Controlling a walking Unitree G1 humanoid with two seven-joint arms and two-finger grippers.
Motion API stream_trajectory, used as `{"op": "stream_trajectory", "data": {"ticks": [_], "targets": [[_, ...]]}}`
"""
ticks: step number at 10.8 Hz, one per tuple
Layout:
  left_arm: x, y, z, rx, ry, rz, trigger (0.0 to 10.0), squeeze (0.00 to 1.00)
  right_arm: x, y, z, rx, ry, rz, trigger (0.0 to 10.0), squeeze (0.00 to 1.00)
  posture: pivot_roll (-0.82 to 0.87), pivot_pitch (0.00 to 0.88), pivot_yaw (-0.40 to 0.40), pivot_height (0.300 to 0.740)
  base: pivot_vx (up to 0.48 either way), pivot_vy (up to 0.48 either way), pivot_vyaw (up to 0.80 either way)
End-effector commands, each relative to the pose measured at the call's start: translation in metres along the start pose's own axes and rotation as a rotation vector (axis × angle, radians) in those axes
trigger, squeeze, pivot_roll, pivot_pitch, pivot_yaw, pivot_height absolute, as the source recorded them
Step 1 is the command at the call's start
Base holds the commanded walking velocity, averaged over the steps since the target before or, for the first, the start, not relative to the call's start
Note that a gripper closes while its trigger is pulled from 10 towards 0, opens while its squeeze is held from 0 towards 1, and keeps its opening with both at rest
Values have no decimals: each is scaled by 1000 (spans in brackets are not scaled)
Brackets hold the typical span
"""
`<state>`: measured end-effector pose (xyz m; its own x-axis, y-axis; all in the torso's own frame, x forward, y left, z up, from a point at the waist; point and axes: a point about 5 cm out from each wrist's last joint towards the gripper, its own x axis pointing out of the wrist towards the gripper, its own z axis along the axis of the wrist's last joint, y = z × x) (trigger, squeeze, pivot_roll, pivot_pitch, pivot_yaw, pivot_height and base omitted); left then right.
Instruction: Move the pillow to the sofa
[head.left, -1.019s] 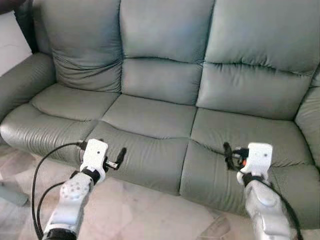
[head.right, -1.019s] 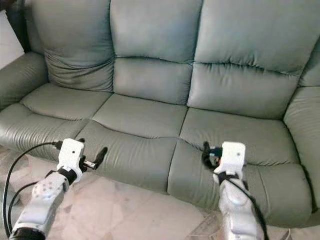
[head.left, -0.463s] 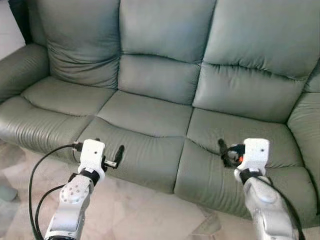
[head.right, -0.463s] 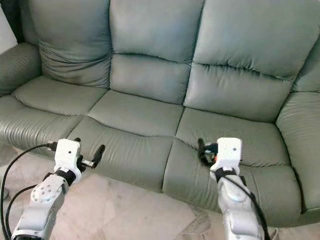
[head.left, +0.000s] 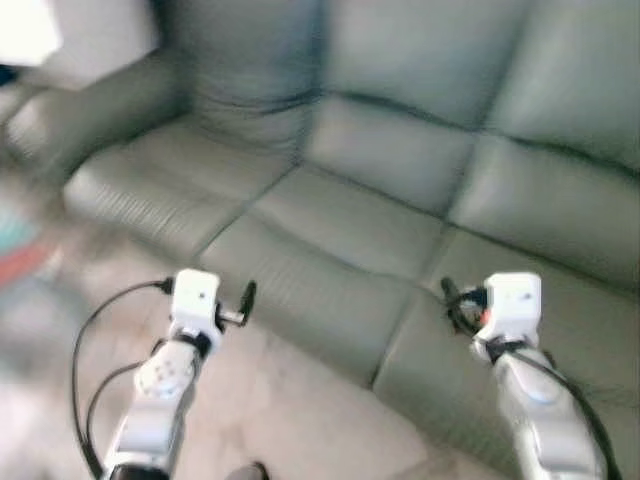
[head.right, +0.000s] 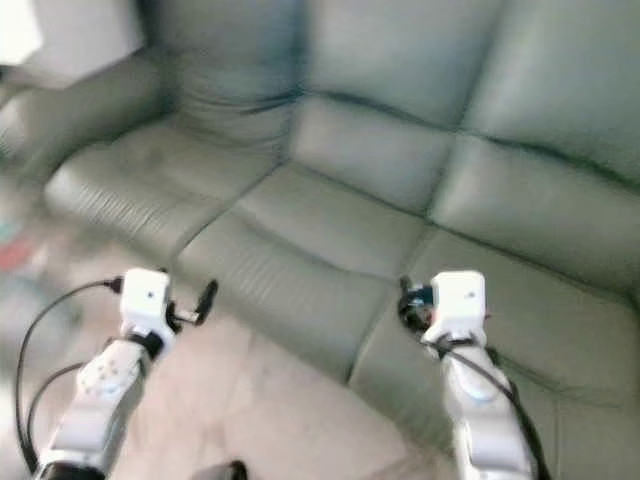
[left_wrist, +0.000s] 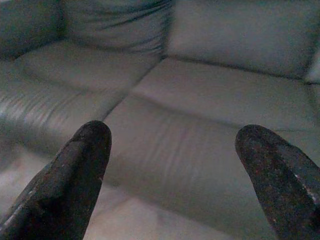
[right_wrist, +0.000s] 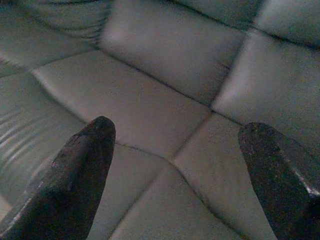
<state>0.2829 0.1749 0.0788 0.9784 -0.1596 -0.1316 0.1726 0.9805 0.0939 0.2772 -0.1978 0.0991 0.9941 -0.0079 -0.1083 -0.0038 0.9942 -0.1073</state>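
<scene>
Left gripper (head.left: 236, 304): spread wide, nothing between its two black fingers (left_wrist: 80, 170); held over the pale floor (head.left: 285, 405), just short of the front edge of the seats. Right gripper (head.left: 455, 305): likewise spread wide and empty, two black fingers (right_wrist: 80, 165) well apart; held low over the front of the seat on the robot's right, contact not discernible.

Largest item: one grey-green leather sofa (head.left: 380, 215), directly ahead of both grippers and running across the head views at a slant. Head views blurred.

- Seat cushions: three, side by side, fronts creased.
- Back cushions: three, upright behind the seats.
- Armrest (head.left: 105, 115): one in view, at the robot's left end.

Arms: two, silver, each ending in a white wrist block. Left arm over the floor; right arm reaching over the sofa front.

Cables (head.left: 85, 345): two black loops, hanging beside the left arm, one running up to its wrist block; another black cable along the right arm.

Reddish and teal patches at the left edge of the floor: too blurred to identify.
</scene>
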Motion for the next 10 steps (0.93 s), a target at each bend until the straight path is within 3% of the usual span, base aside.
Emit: {"op": "stream_trajectory", "data": {"ticks": [1,4,9,10], "targets": [[-2,5,-2,0,16,14,10000,0,0,6,0,9,3,17,10000,0,-105,148,-32,740,0,0,800],[-1,8,0,5,15,24,10000,0,0,13,0,21,5,30,10000,0,-109,146,-30,740,0,0,800],[-2,10,-4,-68,25,52,10000,0,0,13,3,34,-1,47,10000,0,-113,144,-45,740,0,0,0],[-3,18,-3,-49,35,158,10000,0,0,15,4,40,-7,59,10000,0,-112,141,-46,740,0,0,0]]}}
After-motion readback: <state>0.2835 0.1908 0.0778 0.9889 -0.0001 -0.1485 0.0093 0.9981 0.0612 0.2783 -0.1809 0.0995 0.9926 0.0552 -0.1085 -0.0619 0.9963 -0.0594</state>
